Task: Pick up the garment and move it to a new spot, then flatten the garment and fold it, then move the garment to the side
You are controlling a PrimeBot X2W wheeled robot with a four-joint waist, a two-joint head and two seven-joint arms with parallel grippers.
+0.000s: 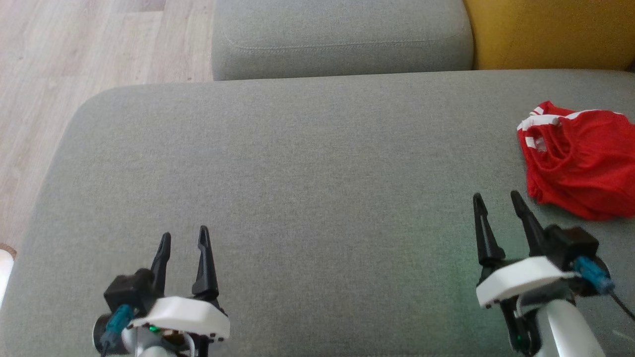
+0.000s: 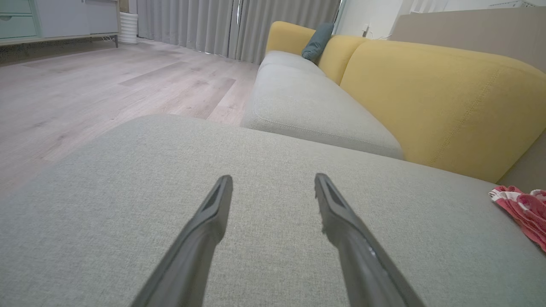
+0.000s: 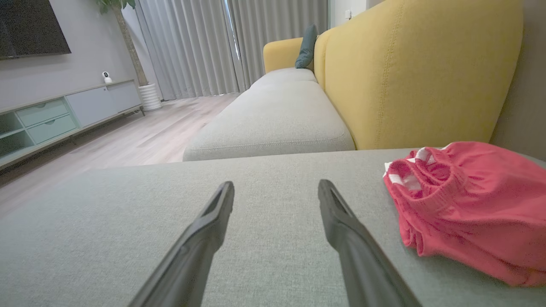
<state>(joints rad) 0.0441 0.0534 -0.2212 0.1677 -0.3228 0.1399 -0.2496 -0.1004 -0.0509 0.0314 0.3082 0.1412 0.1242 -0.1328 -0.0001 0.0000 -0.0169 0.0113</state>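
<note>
The garment (image 1: 580,161) is a crumpled red piece with white stripes, lying at the right edge of the grey sofa seat (image 1: 307,163); it also appears as the garment (image 3: 465,204) and the garment (image 2: 522,207). My right gripper (image 1: 498,198) hovers open just left of and nearer than the garment, apart from it, nothing between its fingers. My left gripper (image 1: 183,235) stands open over the seat's near left. In the wrist views, the right gripper (image 3: 276,185) and left gripper (image 2: 274,179) both point across bare fabric.
A second grey cushion (image 1: 342,37) lies beyond the seat, with a yellow backrest (image 1: 550,32) at the far right. Wooden floor (image 1: 54,74) runs along the left. A low cabinet (image 3: 55,115) and curtains (image 3: 192,47) stand across the room.
</note>
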